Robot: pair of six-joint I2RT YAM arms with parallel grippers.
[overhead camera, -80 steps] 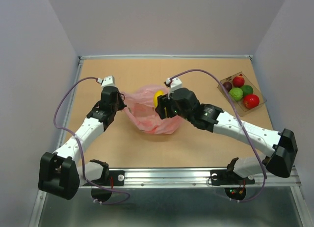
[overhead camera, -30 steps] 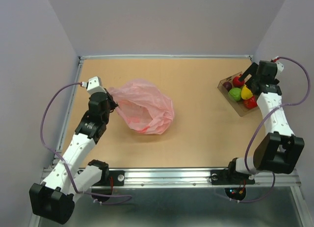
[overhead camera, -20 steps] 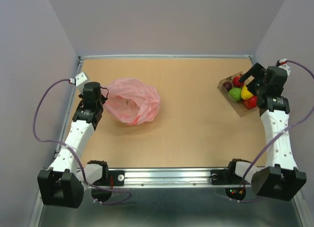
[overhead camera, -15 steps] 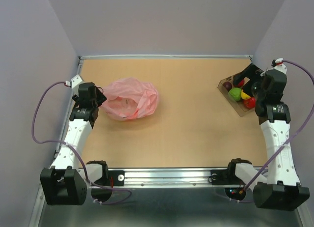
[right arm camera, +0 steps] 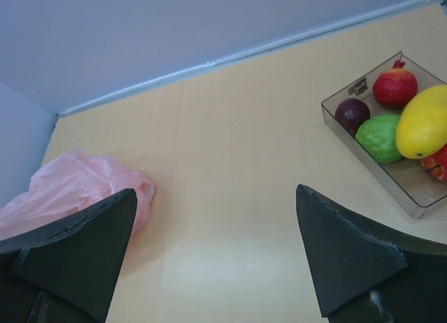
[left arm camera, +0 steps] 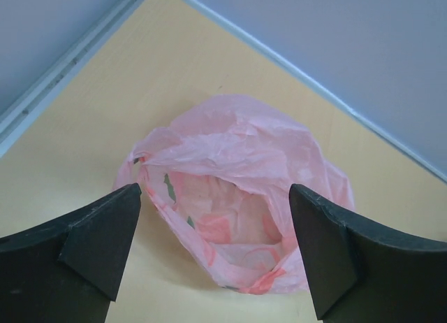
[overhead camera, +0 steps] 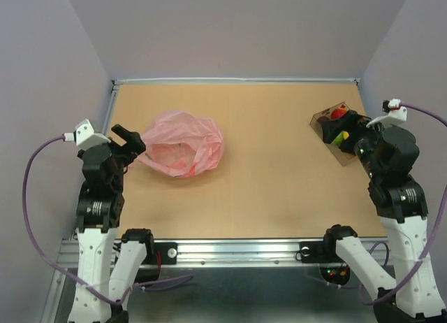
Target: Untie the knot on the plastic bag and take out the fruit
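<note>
The pink plastic bag [overhead camera: 183,144] lies slack on the left of the table, its mouth [left arm camera: 234,211] gaping toward my left wrist camera and showing only crumpled plastic inside. No knot is in view. My left gripper [overhead camera: 131,144] hovers open just left of the bag, touching nothing [left arm camera: 215,197]. The fruit sits in a clear box [right arm camera: 408,197]: a red one [right arm camera: 394,87], a dark purple one [right arm camera: 351,115], a green one [right arm camera: 379,136], a yellow one [right arm camera: 422,120] and a red edge [right arm camera: 438,166]. My right gripper [overhead camera: 351,129] is open and raised over the box, partly hiding it.
The clear box [overhead camera: 323,119] stands at the far right near the side wall. A raised rim [overhead camera: 237,80] borders the tabletop's far edge, with grey walls beyond. Bare wood [overhead camera: 272,162] stretches between bag and box.
My left gripper dragged the bag leftward, then opened and let go, rising to the left. My right arm moved out over the box, with the yellow fruit left in it.
</note>
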